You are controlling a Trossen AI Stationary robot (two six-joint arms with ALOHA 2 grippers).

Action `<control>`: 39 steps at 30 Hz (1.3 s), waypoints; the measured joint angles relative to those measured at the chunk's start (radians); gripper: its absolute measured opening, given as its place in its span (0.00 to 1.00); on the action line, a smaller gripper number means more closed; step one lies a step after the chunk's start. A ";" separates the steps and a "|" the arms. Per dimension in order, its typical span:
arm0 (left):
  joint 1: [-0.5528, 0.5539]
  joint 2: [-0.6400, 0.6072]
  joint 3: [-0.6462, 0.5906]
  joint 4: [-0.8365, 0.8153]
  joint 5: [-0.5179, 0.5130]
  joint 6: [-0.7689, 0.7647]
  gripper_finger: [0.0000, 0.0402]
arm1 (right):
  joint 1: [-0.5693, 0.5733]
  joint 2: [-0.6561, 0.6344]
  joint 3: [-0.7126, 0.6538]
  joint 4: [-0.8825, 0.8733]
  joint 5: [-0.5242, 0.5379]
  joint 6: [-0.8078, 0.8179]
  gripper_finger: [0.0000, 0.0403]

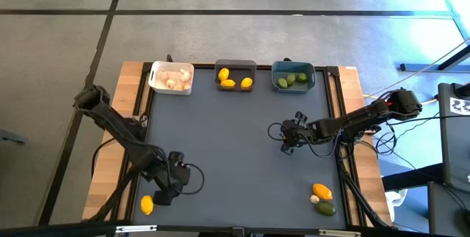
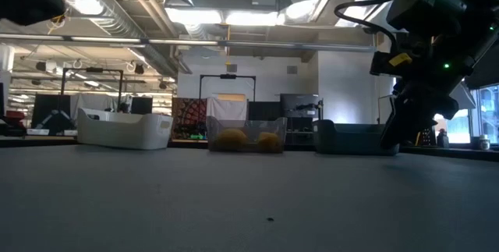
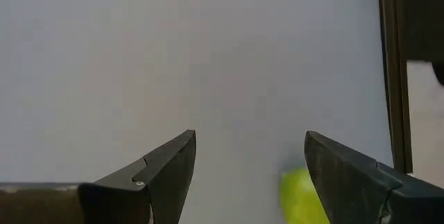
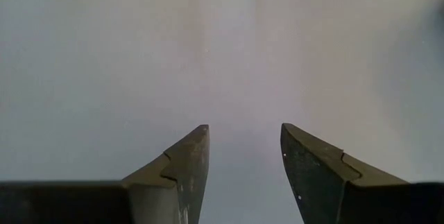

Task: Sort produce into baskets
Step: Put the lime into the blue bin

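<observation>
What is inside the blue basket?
The teal-blue basket holds three green limes. In the low view its wall hides them, and anything lying underneath the limes cannot be seen.

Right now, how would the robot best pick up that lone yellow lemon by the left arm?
Across its narrow middle, probably from straight above. The lemon lies alone on the mat by the table's near edge, nothing touching it, and the left gripper is open beside it.

place: lab or industrial workshop hall | ceiling: exposed ducts (image 2: 117,18) and strip lights (image 2: 234,18) | background: open floor with dark equipment racks (image 2: 226,100) and benches | floor: bare grey concrete (image 1: 220,31) with dark seams | bench: wood-edged table (image 1: 128,105), loose cables (image 1: 433,116) beside it
</observation>
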 joint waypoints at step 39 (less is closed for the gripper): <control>-0.172 0.250 -0.001 0.046 0.180 -0.238 0.30 | 0.000 0.000 0.000 -0.001 0.045 -0.053 0.45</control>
